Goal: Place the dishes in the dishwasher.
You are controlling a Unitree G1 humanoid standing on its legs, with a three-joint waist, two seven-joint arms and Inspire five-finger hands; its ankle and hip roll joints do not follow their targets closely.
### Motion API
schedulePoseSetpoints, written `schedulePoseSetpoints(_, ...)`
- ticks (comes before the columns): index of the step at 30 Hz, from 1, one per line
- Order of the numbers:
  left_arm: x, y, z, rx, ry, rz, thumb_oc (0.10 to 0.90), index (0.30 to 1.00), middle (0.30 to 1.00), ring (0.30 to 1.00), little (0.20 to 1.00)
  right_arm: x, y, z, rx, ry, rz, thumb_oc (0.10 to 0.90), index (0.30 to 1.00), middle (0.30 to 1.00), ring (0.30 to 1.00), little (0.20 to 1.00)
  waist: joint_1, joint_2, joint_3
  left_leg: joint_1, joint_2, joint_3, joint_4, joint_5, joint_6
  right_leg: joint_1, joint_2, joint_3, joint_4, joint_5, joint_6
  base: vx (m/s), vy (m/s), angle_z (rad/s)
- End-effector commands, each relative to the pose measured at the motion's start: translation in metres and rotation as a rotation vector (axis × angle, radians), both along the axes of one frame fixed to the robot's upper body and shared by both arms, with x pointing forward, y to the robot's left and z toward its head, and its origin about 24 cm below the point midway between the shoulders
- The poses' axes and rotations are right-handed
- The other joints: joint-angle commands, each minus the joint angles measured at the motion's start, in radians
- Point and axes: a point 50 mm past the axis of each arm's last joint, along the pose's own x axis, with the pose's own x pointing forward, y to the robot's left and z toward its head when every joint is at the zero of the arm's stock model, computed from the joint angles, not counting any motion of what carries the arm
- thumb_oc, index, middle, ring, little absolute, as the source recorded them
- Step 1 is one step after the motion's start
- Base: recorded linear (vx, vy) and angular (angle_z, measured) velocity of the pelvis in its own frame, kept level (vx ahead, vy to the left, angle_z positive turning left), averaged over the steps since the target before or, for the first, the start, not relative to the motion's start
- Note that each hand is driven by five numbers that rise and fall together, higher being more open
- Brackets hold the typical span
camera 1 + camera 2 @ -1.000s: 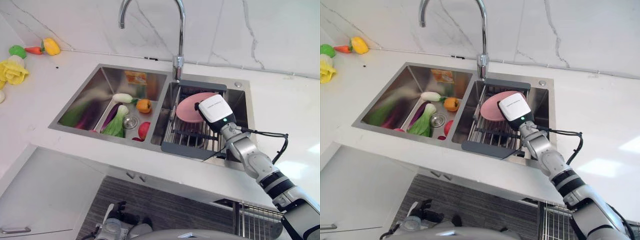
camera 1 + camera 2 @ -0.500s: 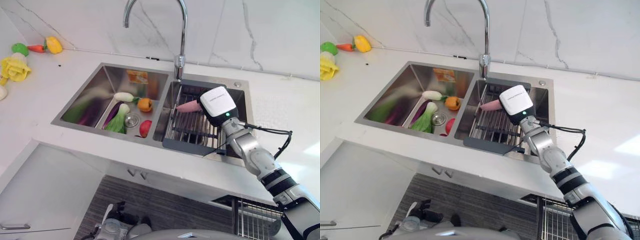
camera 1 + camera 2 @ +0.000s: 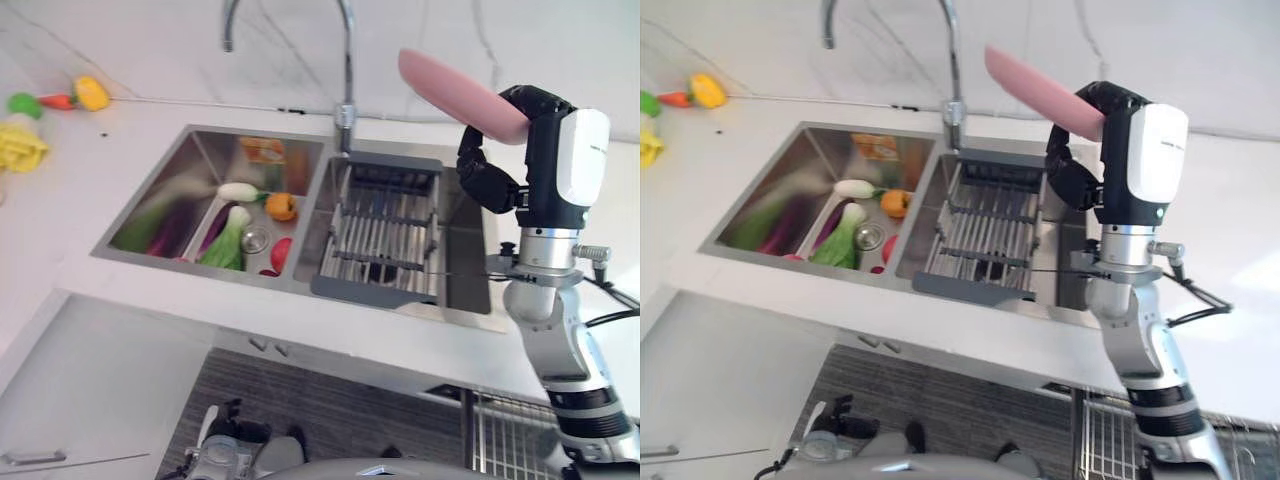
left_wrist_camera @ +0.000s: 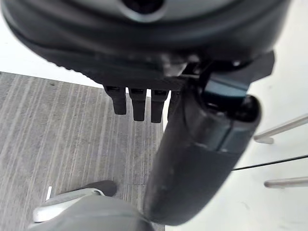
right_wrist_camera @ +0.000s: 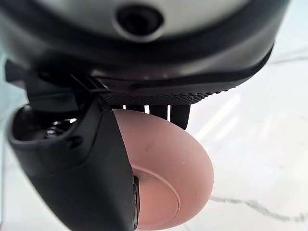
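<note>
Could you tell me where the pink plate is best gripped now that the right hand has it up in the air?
By its rim, as now: the right hand pinches the pink plate at one edge, thumb across the underside and fingers on the other face. The plate is thin and flat, held tilted above the sink, so coming edge-on from the side looks like the most secure approach.

A kitchen: a double steel sink [image 3: 205,170] set in a white counter [image 3: 90,140], tap [image 3: 345,60] behind it, probably toy vegetables [image 3: 235,240] inside.
</note>
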Motion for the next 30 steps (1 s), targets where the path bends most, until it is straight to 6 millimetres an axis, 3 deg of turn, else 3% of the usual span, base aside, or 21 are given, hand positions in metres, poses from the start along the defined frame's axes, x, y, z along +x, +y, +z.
schedulePoseSetpoints(1,0.003,0.01,0.003,0.036,-0.01,0.015,0.8,0.9,0.9,0.9,0.9,-0.023,-0.005,0.057,0.193,-0.31,0.245,0.4,0.3,0.3,0.3,0.3,-0.01,-0.03,-0.012,0.074,0.006,-0.04,-0.023,-0.07,0.011,-0.041,-0.096,0.087,-0.048,0.121,0.137,-0.09,0.464,-1.45)
schedulePoseSetpoints(2,-0.001,0.009,0.0,0.029,0.034,-0.02,0.8,0.9,0.9,0.9,0.9,-0.036,-0.017,0.054,0.4,-0.358,0.365,0.4,0.3,0.3,0.3,0.3,-0.061,-0.038,-0.022,0.128,-0.023,0.001,-0.13,-0.087,0.055,-0.082,-0.131,0.145,-0.033,0.172,0.172,-0.09,0.46,-0.75)
schedulePoseSetpoints(4,-0.002,0.009,0.0,0.03,0.035,-0.021,0.8,0.9,0.9,0.9,0.9,-0.037,-0.017,0.054,0.402,-0.356,0.366,0.4,0.3,0.3,0.3,0.3,-0.055,-0.04,-0.024,0.133,-0.025,0.007,-0.139,-0.083,0.056,-0.086,-0.133,0.152,-0.032,0.173,0.173,-0.08,0.306,-0.57)
schedulePoseSetpoints(5,-0.003,0.009,-0.001,0.025,0.043,-0.05,0.8,0.9,0.9,0.9,0.9,-0.048,-0.021,0.055,0.394,-0.391,0.328,0.4,0.3,0.3,0.3,0.3,-0.078,-0.048,-0.029,0.163,-0.057,0.064,-0.208,-0.066,0.082,-0.133,-0.161,0.184,-0.02,0.221,0.203,-0.12,0.315,-0.62)
schedulePoseSetpoints(7,-0.004,0.011,-0.001,0.03,0.05,-0.058,0.8,0.9,0.9,0.9,0.9,-0.047,-0.023,0.054,0.389,-0.381,0.306,0.4,0.3,0.3,0.3,0.3,-0.077,-0.051,-0.028,0.171,-0.065,0.085,-0.223,-0.065,0.087,-0.149,-0.163,0.196,-0.015,0.224,0.207,-0.15,0.216,-0.84)
schedulePoseSetpoints(8,-0.007,0.015,0.0,0.043,0.062,-0.077,0.8,0.9,0.9,0.9,0.9,-0.05,-0.024,0.057,0.373,-0.42,0.269,0.4,0.3,0.3,0.3,0.3,-0.074,-0.054,-0.015,0.181,-0.061,0.136,-0.238,-0.059,0.092,-0.188,-0.191,0.141,0.006,0.254,0.219,-0.25,0.123,-1.14)
schedulePoseSetpoints(10,-0.009,0.023,0.001,0.068,0.072,-0.074,0.8,0.9,0.9,0.9,0.9,-0.047,-0.02,0.06,0.322,-0.429,0.23,0.4,0.3,0.3,0.3,0.3,-0.037,-0.044,-0.004,0.178,-0.046,0.226,-0.241,-0.045,0.093,-0.192,-0.246,-0.043,0.054,0.242,0.213,-0.35,0.158,-1.59)
schedulePoseSetpoints(12,-0.007,0.03,0.003,0.085,0.071,-0.067,0.8,0.9,0.9,0.9,0.9,-0.043,-0.02,0.061,0.273,-0.412,0.19,0.4,0.3,0.3,0.3,0.3,-0.048,-0.038,0.003,0.167,-0.031,0.264,-0.241,-0.025,0.097,-0.152,-0.253,-0.078,0.13,0.208,0.202,-0.3,0.096,-1.62)
schedulePoseSetpoints(13,-0.006,0.031,0.004,0.093,0.071,-0.069,0.8,0.9,0.9,0.9,0.9,-0.041,-0.023,0.063,0.211,-0.401,0.122,0.4,0.3,0.3,0.3,0.3,-0.048,-0.039,0.0,0.157,-0.03,0.276,-0.241,-0.018,0.104,-0.137,-0.244,-0.064,0.165,0.19,0.197,-0.26,0.078,-0.27)
schedulePoseSetpoints(15,-0.003,0.033,0.006,0.103,0.057,-0.09,0.8,0.9,0.9,0.9,0.9,-0.036,-0.033,0.072,-0.078,-0.374,-0.12,0.4,0.3,0.3,0.3,0.3,-0.037,-0.042,-0.011,0.13,-0.035,0.307,-0.238,-0.001,0.13,-0.103,-0.226,-0.034,0.248,0.145,0.192,-0.2,0.07,-0.29)
schedulePoseSetpoints(16,-0.003,0.032,0.005,0.101,0.055,-0.092,0.8,0.9,0.9,0.9,0.9,-0.036,-0.033,0.072,-0.082,-0.376,-0.125,0.4,0.3,0.3,0.3,0.3,-0.032,-0.04,-0.011,0.128,-0.036,0.313,-0.24,0.003,0.131,-0.111,-0.227,-0.028,0.25,0.147,0.189,-0.2,0.036,-0.77)
schedulePoseSetpoints(17,-0.007,0.034,0.006,0.097,0.044,-0.077,0.8,0.9,0.9,0.9,0.9,-0.035,-0.039,0.082,-0.243,-0.396,-0.243,0.4,0.3,0.3,0.3,0.3,-0.007,-0.053,-0.023,0.115,-0.045,0.352,-0.234,0.002,0.136,-0.056,-0.225,-0.055,0.24,0.108,0.186,-0.19,-0.034,-0.8)
schedulePoseSetpoints(18,-0.01,0.034,0.005,0.09,0.046,-0.067,0.8,0.9,0.9,0.9,0.9,-0.034,-0.04,0.09,-0.319,-0.423,-0.311,0.4,0.3,0.3,0.3,0.3,0.017,-0.064,-0.035,0.102,-0.049,0.383,-0.233,0.011,0.136,-0.018,-0.218,-0.078,0.186,0.113,0.185,-0.2,-0.112,-0.9)
schedulePoseSetpoints(20,-0.012,0.034,0.004,0.079,0.042,-0.045,0.8,0.9,0.9,0.9,0.9,-0.031,-0.043,0.09,-0.394,-0.391,-0.354,0.4,0.3,0.3,0.3,0.3,0.025,-0.077,-0.041,0.102,-0.049,0.399,-0.23,0.011,0.128,-0.004,-0.211,-0.088,0.129,0.103,0.187,-0.08,-0.217,-0.8)
schedulePoseSetpoints(21,-0.018,0.036,0.004,0.07,0.041,0.007,0.8,0.9,0.9,0.9,0.9,-0.034,-0.046,0.095,-0.591,-0.377,-0.463,0.4,0.3,0.3,0.3,0.3,0.033,-0.082,-0.062,0.096,-0.011,0.442,-0.223,0.024,0.096,0.011,-0.192,-0.074,-0.014,0.12,0.192,-0.04,-0.238,-0.65)
schedulePoseSetpoints(23,-0.018,0.035,0.004,0.069,0.041,0.006,0.8,0.9,0.9,0.9,0.9,-0.034,-0.046,0.095,-0.593,-0.377,-0.464,0.4,0.3,0.3,0.3,0.3,0.036,-0.08,-0.063,0.096,-0.009,0.444,-0.223,0.024,0.094,0.011,-0.189,-0.072,-0.019,0.123,0.191,-0.02,-0.217,-0.74)
schedulePoseSetpoints(24,-0.021,0.033,0.003,0.056,0.034,0.017,0.8,0.9,0.9,0.9,0.9,-0.038,-0.054,0.09,-0.691,-0.328,-0.538,0.4,0.3,0.3,0.3,0.3,0.023,-0.082,-0.061,0.096,0.025,0.453,-0.209,0.035,0.074,0.034,-0.161,-0.052,-0.063,0.117,0.186,0.0,-0.194,-0.71)
schedulePoseSetpoints(25,-0.021,0.033,0.003,0.056,0.034,0.017,0.8,0.9,0.9,0.9,0.9,-0.038,-0.054,0.09,-0.691,-0.328,-0.538,0.4,0.3,0.3,0.3,0.3,0.023,-0.082,-0.061,0.096,0.025,0.453,-0.209,0.035,0.074,0.034,-0.161,-0.052,-0.063,0.117,0.186,0.0,-0.219,-0.73)
schedulePoseSetpoints(27,-0.023,0.026,0.0,0.038,0.052,-0.002,0.8,0.9,0.9,0.9,0.9,-0.037,-0.062,0.067,-0.663,-0.201,-0.524,0.4,0.3,0.3,0.3,0.3,0.007,-0.076,-0.051,0.098,0.051,0.446,-0.197,0.042,0.06,0.047,-0.136,-0.063,-0.061,0.092,0.166,-0.02,-0.14,-0.31)
schedulePoseSetpoints(30,-0.023,0.022,-0.001,0.029,0.055,-0.015,0.8,0.9,0.9,0.9,0.9,-0.039,-0.065,0.051,-0.669,-0.123,-0.524,0.4,0.3,0.3,0.3,0.3,-0.005,-0.067,-0.047,0.093,0.07,0.436,-0.188,0.046,0.052,0.065,-0.118,-0.078,-0.078,0.083,0.158,-0.03,-0.11,-0.06)
